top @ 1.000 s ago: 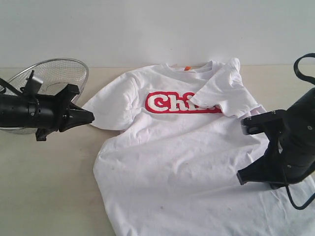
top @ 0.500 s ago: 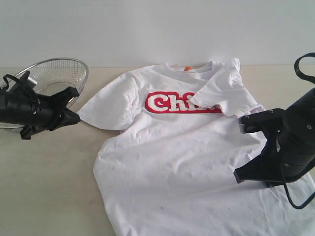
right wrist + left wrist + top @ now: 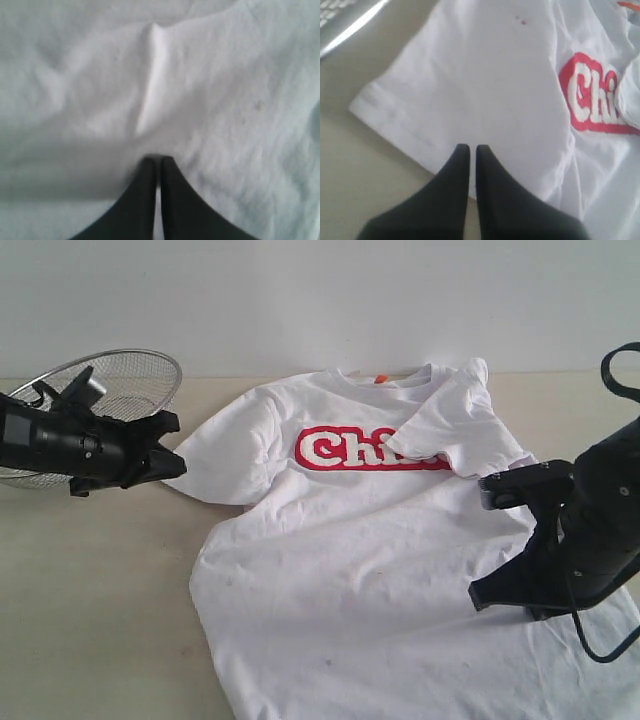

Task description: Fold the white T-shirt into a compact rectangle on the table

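Exterior view gives me the white T-shirt [image 3: 350,570] spread chest-up on the worktop [image 3: 90,620], its body beneath my right fingers [image 3: 145,200] and its open sleeve [image 3: 420,100] just ahead of my left fingers [image 3: 455,195]; the other sleeve [image 3: 450,430] is already folded in over the red lettering [image 3: 350,450]; I judge the cloth light, limp and quick to wrinkle, likelier to drag and bunch than to move as one sheet, so I would pinch it at a hem or sleeve edge rather than mid-panel; both pairs of fingers are closed to a thin slit and hold nothing, their tips over fabric; behind the left fingers sits a wire-mesh basket [image 3: 130,375]; the part I can see holds nothing, and the arm hides the rest.
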Robot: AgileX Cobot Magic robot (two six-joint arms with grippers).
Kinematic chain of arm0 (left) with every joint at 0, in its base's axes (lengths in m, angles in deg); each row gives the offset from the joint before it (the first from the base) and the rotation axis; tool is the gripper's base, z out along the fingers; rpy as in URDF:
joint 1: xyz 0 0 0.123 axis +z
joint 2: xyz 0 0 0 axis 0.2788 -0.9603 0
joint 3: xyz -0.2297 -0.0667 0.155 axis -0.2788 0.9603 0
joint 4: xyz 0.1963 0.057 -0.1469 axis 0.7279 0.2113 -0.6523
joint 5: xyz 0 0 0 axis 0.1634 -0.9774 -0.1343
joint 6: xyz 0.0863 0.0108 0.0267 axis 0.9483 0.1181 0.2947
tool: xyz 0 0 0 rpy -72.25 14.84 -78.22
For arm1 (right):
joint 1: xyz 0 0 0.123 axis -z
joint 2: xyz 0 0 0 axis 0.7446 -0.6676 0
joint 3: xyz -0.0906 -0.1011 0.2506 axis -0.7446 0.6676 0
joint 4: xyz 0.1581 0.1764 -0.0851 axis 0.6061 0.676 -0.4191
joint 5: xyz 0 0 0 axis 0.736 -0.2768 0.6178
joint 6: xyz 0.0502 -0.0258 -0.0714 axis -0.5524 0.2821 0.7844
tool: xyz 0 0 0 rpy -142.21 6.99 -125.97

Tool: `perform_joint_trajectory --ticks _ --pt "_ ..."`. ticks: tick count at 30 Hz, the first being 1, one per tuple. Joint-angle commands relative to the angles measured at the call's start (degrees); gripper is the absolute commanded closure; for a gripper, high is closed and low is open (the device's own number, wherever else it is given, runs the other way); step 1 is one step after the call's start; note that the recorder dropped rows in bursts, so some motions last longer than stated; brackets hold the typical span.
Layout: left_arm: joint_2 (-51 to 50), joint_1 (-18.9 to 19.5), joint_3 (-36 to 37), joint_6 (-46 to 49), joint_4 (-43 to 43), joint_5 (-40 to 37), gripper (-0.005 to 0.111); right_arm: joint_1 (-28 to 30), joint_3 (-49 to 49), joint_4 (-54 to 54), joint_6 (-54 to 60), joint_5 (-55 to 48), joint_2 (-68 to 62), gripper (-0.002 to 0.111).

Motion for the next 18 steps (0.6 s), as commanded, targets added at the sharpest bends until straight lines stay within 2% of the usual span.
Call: perform_joint_trajectory --ticks 1,3,5,10,18 --pt "-0.29 -0.27 -1.46 0.6 3.38 -2.53 0.081 -0.01 -1.39 3.72 4.51 -0.85 0.49 0.109" --pt "-0.29 -0.27 -2.15 0.6 3.38 -2.4 0.059 -0.01 -1.39 4.11 5.08 -0.85 0.49 0.109" --pt "-0.29 -0.27 -3.12 0.6 3.38 0.19 0.047 -0.01 -1.39 4.24 5.07 -0.97 0.49 0.109" --pt "-0.37 -0.78 -5.2 0.6 5.5 5.55 0.047 -0.01 -1.39 4.35 5.07 -1.22 0.49 0.109" --pt "-0.37 -6.81 -6.44 0.6 15.06 15.45 0.054 -0.01 -1.39 4.35 5.07 -1.22 0.49 0.109"
